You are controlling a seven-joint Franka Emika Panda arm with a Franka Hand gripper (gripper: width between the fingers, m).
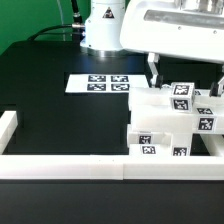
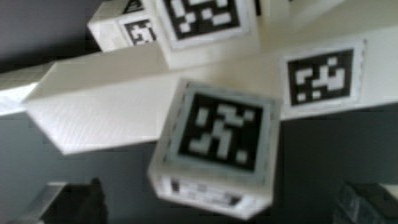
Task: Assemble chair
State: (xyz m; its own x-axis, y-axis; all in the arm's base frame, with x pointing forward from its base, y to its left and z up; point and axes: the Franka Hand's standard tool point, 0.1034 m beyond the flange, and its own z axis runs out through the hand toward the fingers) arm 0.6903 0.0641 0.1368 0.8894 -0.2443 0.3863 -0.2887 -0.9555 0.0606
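The claw (image 1: 185,80) hangs spread wide over the chair (image 1: 165,125), its jaws well apart and pinching nothing. In the exterior view one dark finger (image 1: 153,68) comes down just beside the upper edge of the white pieces on the exterior view's left; the other side of the claw is harder to make out against the blocks.

In the wrist view the claw (image 2: 231,203) shows both fingers (image 2: 80,200) as dark tips on either side of a tagged white block of the chair (image 2: 214,140), with a gap between each tip and the block.

The chair is a cluster of chunky white pieces bearing black-and-white tags. It sits on the black table (image 1: 60,120) toward the exterior view's right, up against the long white border rail (image 1: 70,165) that runs along the near edge. Whether the pieces are joined or only stacked cannot be told.

The marker board (image 1: 100,83) lies flat on the table, apart from the chair on the exterior view's left, in front of the arm's white base (image 1: 100,30).
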